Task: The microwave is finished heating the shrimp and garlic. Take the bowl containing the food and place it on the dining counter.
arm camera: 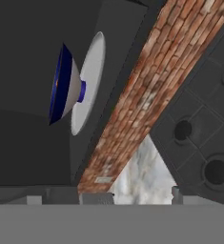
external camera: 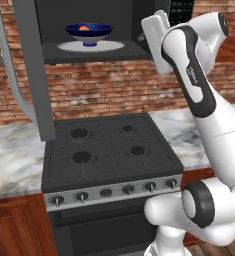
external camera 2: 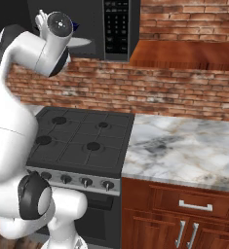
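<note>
The microwave point(external camera: 139, 15) hangs open above the stove, its door point(external camera: 33, 65) swung out to the left. Inside it, the dark blue bowl point(external camera: 89, 32) stands on the white turntable plate point(external camera: 114, 46). The orange shrimp point(external camera: 84, 28) shows over the rim. The garlic is hidden in the bowl. My white hand point(external camera: 154, 42) hovers at the cavity's right front, level with the bowl and well apart from it. In the hand view, rolled sideways, the bowl point(arm camera: 66, 83) lies ahead and my gripper point(arm camera: 106, 198) is open and empty. The dining counter is out of view.
Under the microwave sits a black stove point(external camera: 106, 147) with several burners and knobs. A marble worktop point(external camera 2: 184, 151) runs along the brick wall point(external camera 2: 184, 87) on both sides. The microwave's keypad panel point(external camera 2: 117, 29) is to the right of the cavity. Wood cabinets point(external camera 2: 184, 214) stand below.
</note>
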